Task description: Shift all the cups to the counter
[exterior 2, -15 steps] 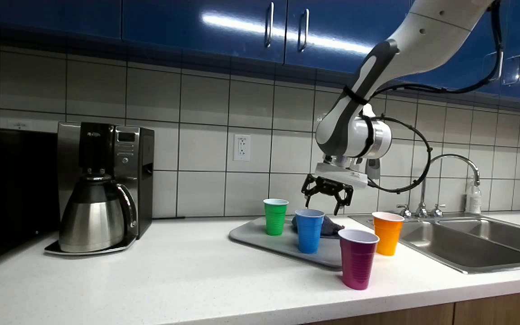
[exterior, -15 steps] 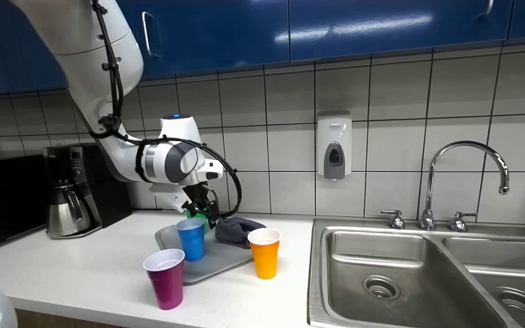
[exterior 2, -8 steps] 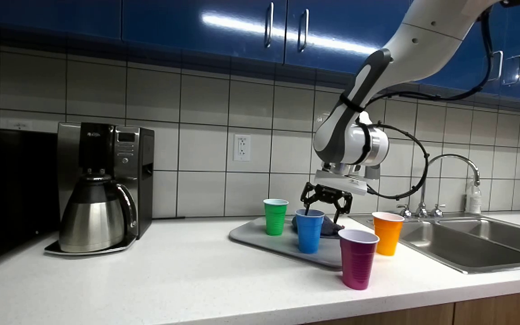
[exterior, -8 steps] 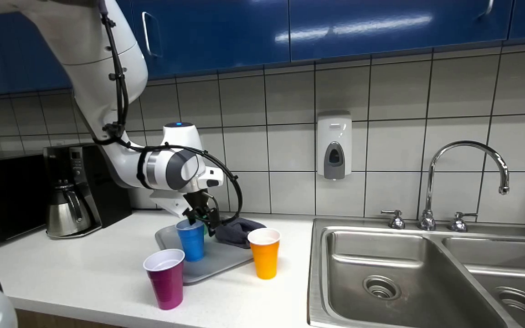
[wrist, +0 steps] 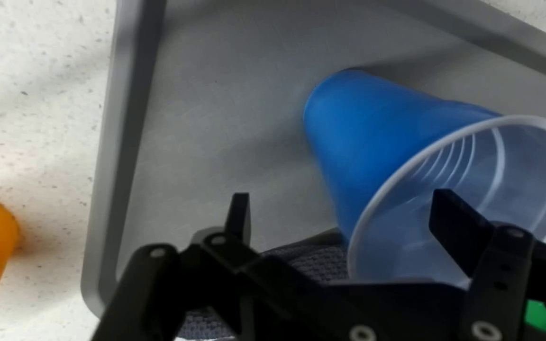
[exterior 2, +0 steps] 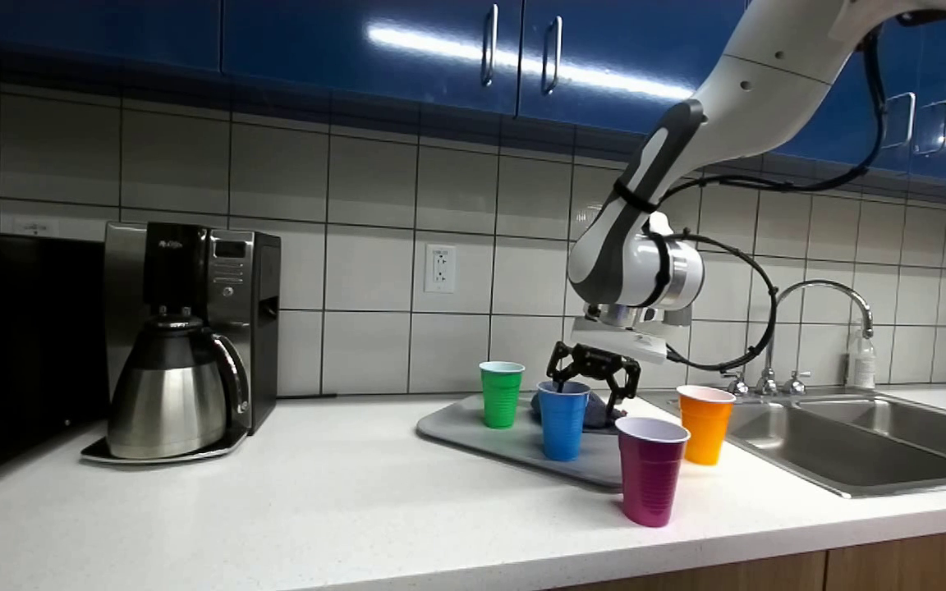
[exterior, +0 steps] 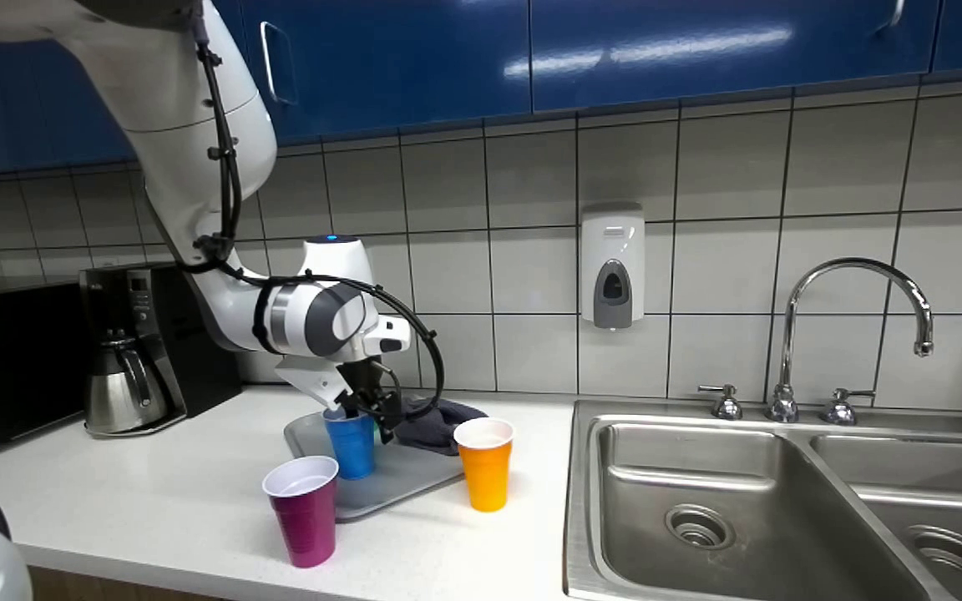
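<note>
Lower than a second ago, my claw is spread, one finger inside the blue cup on the tray; green cup there too, orange cup just beyond the tray's edge, purple cup by the counter's front edge.

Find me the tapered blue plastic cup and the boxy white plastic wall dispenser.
Tapered blue plastic cup (wrist: 375,137): in the wrist view, on its outer side wall.
Boxy white plastic wall dispenser (exterior: 612,242): in an exterior view, on its white upper housing.
</note>
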Controlling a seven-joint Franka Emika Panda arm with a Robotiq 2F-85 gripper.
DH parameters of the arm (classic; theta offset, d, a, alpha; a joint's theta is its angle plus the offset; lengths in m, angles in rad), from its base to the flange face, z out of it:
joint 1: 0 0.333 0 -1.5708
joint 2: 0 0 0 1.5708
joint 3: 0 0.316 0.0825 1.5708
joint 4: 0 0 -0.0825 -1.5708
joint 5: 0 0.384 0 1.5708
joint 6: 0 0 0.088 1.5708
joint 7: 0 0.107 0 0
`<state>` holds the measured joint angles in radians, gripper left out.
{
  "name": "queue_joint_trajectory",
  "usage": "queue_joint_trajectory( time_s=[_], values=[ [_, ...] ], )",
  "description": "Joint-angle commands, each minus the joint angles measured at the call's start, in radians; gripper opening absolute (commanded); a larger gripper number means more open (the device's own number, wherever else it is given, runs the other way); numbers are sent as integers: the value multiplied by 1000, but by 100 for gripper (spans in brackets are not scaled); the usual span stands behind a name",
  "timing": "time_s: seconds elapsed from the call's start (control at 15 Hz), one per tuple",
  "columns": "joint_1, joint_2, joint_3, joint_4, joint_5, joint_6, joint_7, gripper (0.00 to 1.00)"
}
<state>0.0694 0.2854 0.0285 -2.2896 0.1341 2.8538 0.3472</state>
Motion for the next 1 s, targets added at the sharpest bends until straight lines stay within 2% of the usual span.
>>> queue_joint_trajectory(
  time_s=[0.0, 0.53, 0.6, 0.93],
  values=[
    [-9, 3, 5, 23, 30, -28, -34, 65],
    [-8, 2, 3, 22, 28, -27, -34, 5],
    [-9, 1, 4, 21, 28, -26, -35, 0],
    [-12, -8, 4, 17, 32, -24, -37, 0]
  ],
)
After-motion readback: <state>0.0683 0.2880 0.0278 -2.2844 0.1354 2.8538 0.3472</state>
